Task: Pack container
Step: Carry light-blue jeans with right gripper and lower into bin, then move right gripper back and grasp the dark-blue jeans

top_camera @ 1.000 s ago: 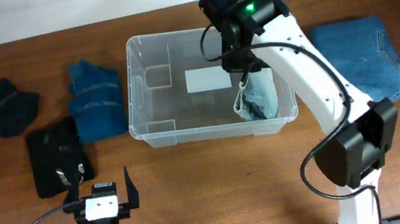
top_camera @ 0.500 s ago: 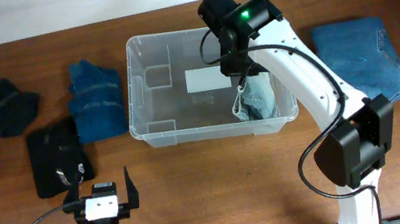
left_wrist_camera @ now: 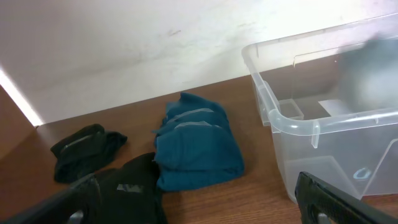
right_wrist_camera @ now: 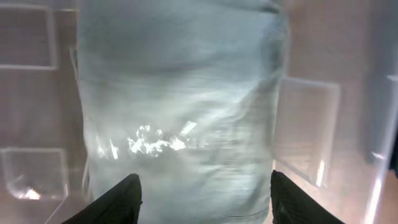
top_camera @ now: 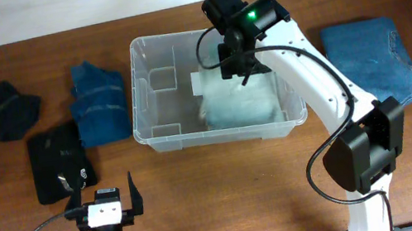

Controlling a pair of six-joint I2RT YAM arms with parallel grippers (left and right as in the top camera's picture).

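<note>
Clear plastic, the container (top_camera: 155,99) sits mid-surface toward the far side, and a pale grey-blue cloth (top_camera: 242,103), blurred, lies in its right half over the base. The right fingers (right_wrist_camera: 126,200) hang just above that cloth, over the container, about half open with one dark tip at either side of it, gripping nothing. The left fingers (left_wrist_camera: 329,202) are well apart from the container, near the front of the wooden surface (top_camera: 218,189), and are wide open and empty. Just beside the container's left wall lies a folded teal garment (top_camera: 99,100), with a black bundle (top_camera: 6,107) and a flat black piece (top_camera: 58,161) beyond it. Folded denim (top_camera: 373,62) lies near its right side.
</note>
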